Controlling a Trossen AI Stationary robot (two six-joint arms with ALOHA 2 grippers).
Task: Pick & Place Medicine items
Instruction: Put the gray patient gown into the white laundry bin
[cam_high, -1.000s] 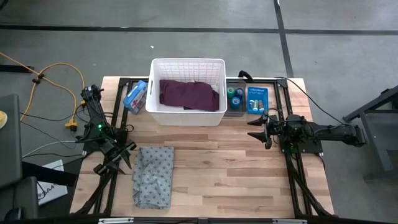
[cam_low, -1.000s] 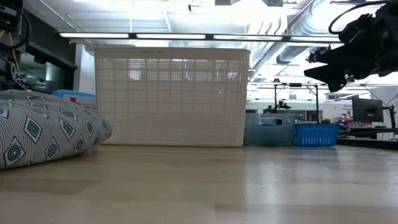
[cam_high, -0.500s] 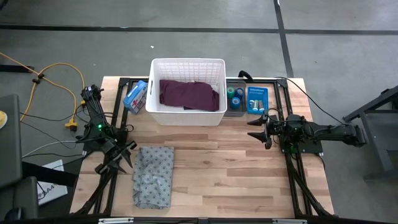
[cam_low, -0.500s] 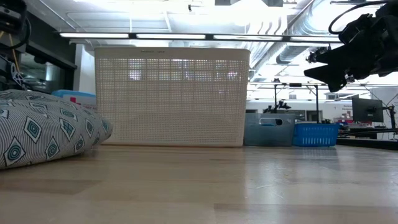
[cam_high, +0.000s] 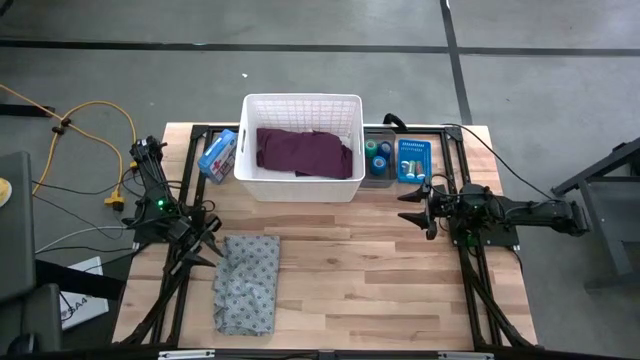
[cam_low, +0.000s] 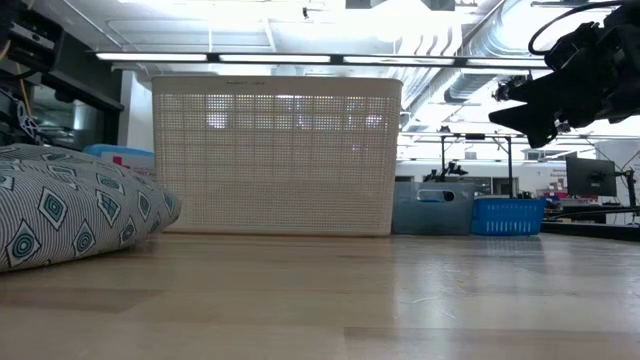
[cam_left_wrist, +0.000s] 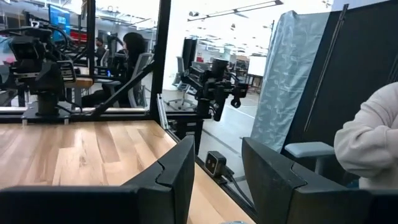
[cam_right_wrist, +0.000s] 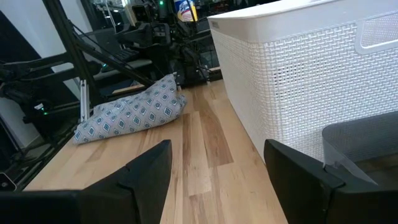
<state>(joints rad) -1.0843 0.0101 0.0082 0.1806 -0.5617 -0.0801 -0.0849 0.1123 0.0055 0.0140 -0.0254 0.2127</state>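
The left gripper (cam_high: 208, 243) hangs over the table's left edge, just beside the upper left corner of the grey patterned cloth (cam_high: 247, 283), with its fingers (cam_left_wrist: 171, 180) spread apart and nothing between them; its wrist view looks across the wooden table (cam_high: 350, 270) toward the other arm and a person's pale sleeve (cam_left_wrist: 370, 143) at the side. The right gripper (cam_high: 413, 205) hovers above the table on the right side, pointing toward the centre, its jaws also parted and empty; in its wrist view the white basket (cam_right_wrist: 298, 68) rises close by and the cloth lies farther off. The medicine items sit at the back right: a green bandage-tape roll (cam_high: 371, 147) and a blue roll (cam_high: 379, 161) lie in a grey bin (cam_high: 378, 176) touching the basket's right wall, with a small blue basket (cam_high: 413, 160) just beside that. A purple cloth (cam_high: 304, 152) lies inside the white basket, and a blue box (cam_high: 217, 154) stands at its left.
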